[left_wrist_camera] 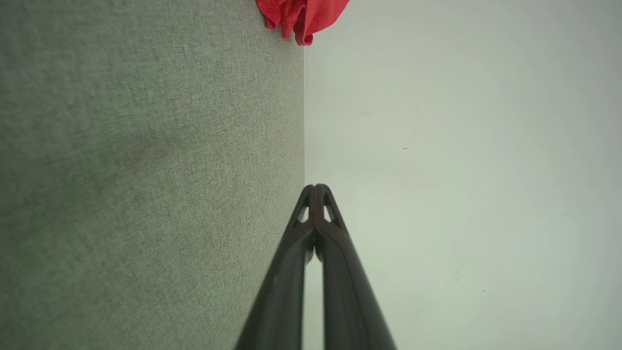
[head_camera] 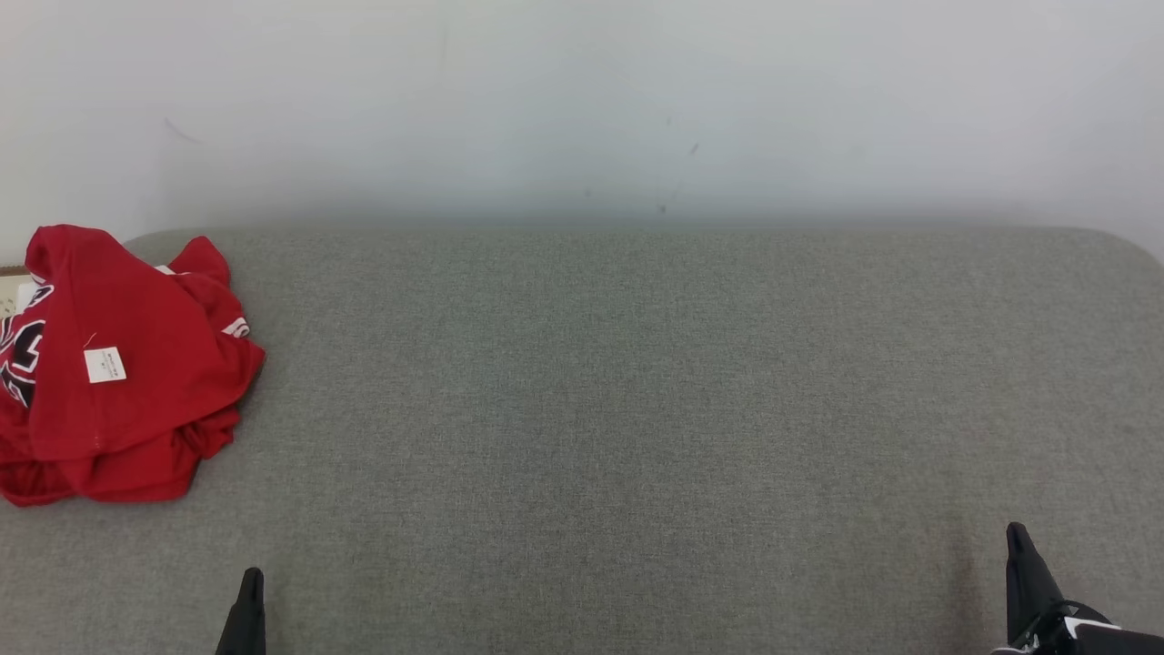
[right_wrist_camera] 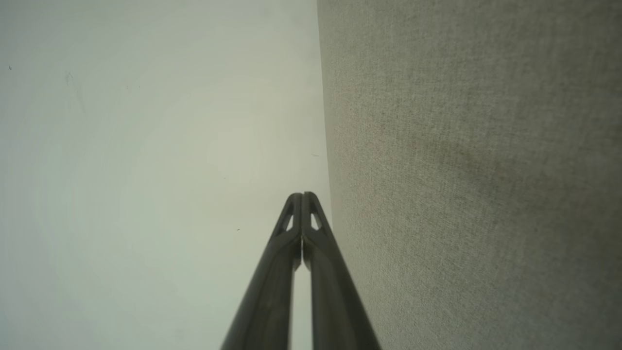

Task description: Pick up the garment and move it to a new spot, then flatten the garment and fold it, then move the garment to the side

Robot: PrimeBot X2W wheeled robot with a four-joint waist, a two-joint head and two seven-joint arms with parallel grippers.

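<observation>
**Status: opening stage; no step appears completed.**

1. Garment (head_camera: 136, 400): a red garment lies in a crumpled heap at the far left of the grey fabric tabletop (head_camera: 637, 409), near the white wall (head_camera: 582, 109). A white label faces up. The cloth is bunched and layered, neither flat nor folded. Its left part runs out of the head view, so its full extent cannot be told.

2. Left claw (head_camera: 252, 582): at the lower left of the head view, over the near side of the tabletop. It is to the right of the garment and well apart from it. The left wrist view shows its fingers clenched tip to tip, with nothing between them.

3. Middle of the tabletop: open fabric, judged a suitable new spot for the garment.

4. Right claw (head_camera: 1018, 541): at the lower right, fingers clenched together and holding nothing, far from the garment.

Outstanding, as judged: pick-up, relocation, flattening, folding and the final move aside. The left claw is the nearer one, and it must release before any grasp.
</observation>
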